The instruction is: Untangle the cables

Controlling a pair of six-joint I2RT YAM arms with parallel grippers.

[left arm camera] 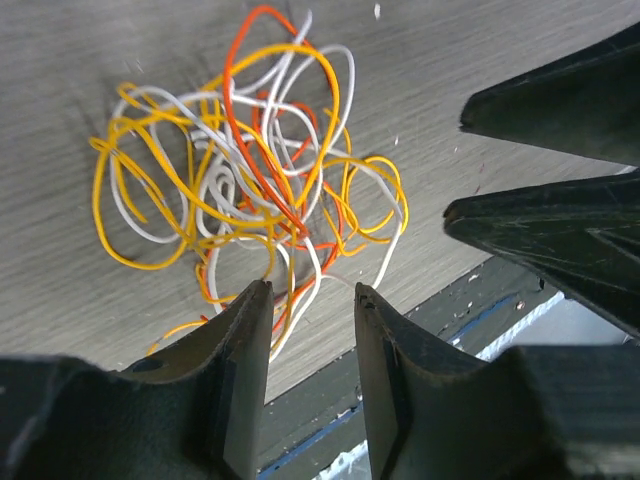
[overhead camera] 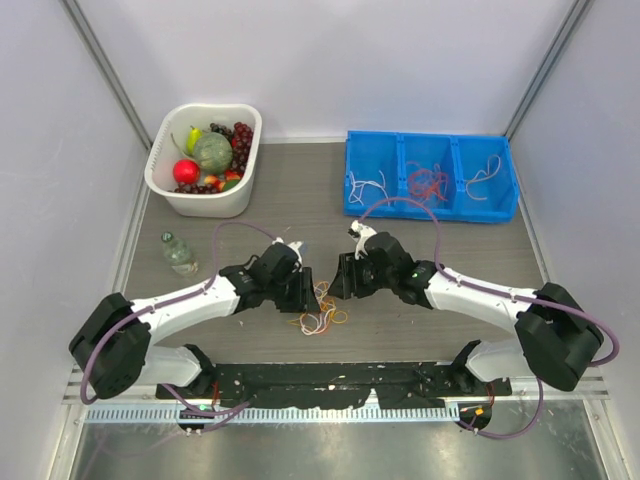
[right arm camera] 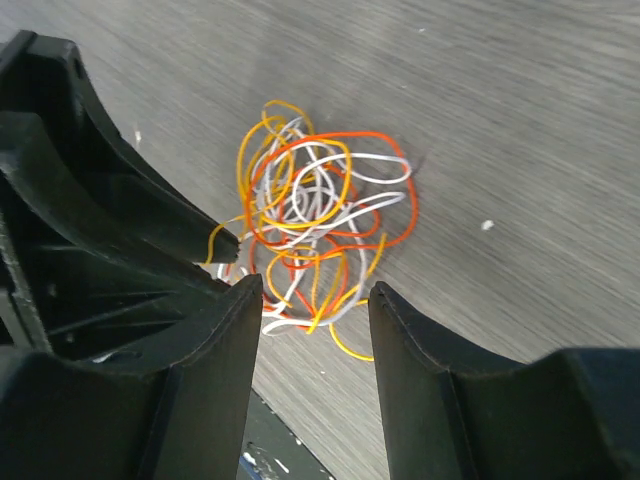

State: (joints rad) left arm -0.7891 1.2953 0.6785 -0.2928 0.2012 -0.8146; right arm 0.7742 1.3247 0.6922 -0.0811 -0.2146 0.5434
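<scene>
**Cables in one knot, both grippers apart**

Lying on the table point(overhead camera: 300, 190), toward 6 o'clock from its middle: the cables point(overhead camera: 322, 318), one loose knot of orange, yellow and white loops. At 11 o'clock of the knot, the left gripper point(overhead camera: 306, 292), fingers apart, a few strands running toward the gap; cannot tell if touching. At 1 o'clock, the right gripper point(overhead camera: 338, 286), fingers also apart, nothing between them, close to the knot's edge.

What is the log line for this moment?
cables: tangled on table | left pincer: open near them | right pincer: open near them
</scene>
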